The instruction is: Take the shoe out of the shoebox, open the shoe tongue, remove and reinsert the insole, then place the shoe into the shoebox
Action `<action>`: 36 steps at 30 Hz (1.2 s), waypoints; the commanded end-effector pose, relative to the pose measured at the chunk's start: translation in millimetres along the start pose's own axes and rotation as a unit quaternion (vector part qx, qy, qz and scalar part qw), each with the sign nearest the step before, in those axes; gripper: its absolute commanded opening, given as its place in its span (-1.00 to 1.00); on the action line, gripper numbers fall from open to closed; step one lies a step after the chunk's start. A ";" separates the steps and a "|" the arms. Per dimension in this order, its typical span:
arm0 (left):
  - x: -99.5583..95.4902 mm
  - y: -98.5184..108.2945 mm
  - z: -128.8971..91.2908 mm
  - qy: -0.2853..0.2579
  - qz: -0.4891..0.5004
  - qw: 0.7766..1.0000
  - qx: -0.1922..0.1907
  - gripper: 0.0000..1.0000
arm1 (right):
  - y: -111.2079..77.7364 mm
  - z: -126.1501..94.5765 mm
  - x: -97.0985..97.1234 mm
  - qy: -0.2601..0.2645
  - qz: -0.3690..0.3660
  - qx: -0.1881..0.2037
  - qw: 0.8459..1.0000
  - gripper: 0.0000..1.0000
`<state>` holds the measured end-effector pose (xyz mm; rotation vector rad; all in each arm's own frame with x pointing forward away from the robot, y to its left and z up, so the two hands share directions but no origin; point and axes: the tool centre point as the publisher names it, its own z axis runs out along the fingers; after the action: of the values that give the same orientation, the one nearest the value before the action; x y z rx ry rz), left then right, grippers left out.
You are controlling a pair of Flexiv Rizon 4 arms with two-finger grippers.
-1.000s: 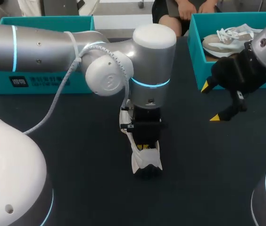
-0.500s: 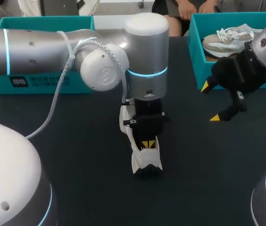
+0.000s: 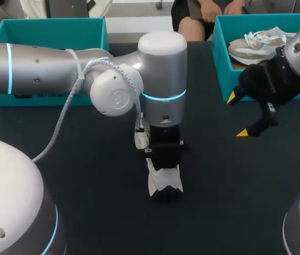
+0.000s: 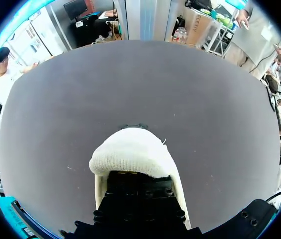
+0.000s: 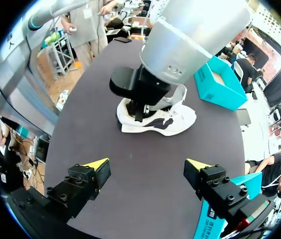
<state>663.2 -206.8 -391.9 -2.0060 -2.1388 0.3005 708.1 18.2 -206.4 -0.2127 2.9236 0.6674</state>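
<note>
At the middle of the counter (image 3: 219, 186) my left hand (image 3: 164, 154) points straight down into the white shoe (image 3: 165, 183), which sits on the dark surface well apart from the teal shoebox (image 3: 220, 50) at my right. In the left wrist view the hand (image 4: 140, 196) is buried behind a white knit edge of the shoe (image 4: 130, 154). It is closed, but I cannot tell whether it has hold of the tongue or the insole. My right hand (image 3: 239, 115) hangs above the counter just in front of the shoebox, spread wide with nothing in it. Its own view (image 5: 147, 164) looks across at the shoe (image 5: 158, 119) under my left wrist.

I judge the step to be work inside the shoe's mouth: the tongue being opened or the insole being taken. The shoe is light and nothing pins it, so any upward pull will likely lift it whole. To do this well I should bring my right hand over and press or clamp the toe end against the counter before my left draws anything out. The pull should be slow and along the length of the shoe, peeling from the heel, so the insole does not fold or snag under the tongue. I should also keep my two wrists from meeting over so small a target.

A second shoe (image 3: 256, 42) lies in the shoebox, so room there will be tight when this one goes in.
</note>
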 end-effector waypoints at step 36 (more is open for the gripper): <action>-14.6 8.6 22.4 -0.006 -0.030 0.999 -0.025 -1.00 | -0.1 1.2 0.1 0.000 0.000 0.001 1.000 1.00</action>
<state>664.7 -218.4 -405.6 -1.9700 -2.2304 0.2718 708.1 18.2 -206.4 -0.2127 2.9236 0.6679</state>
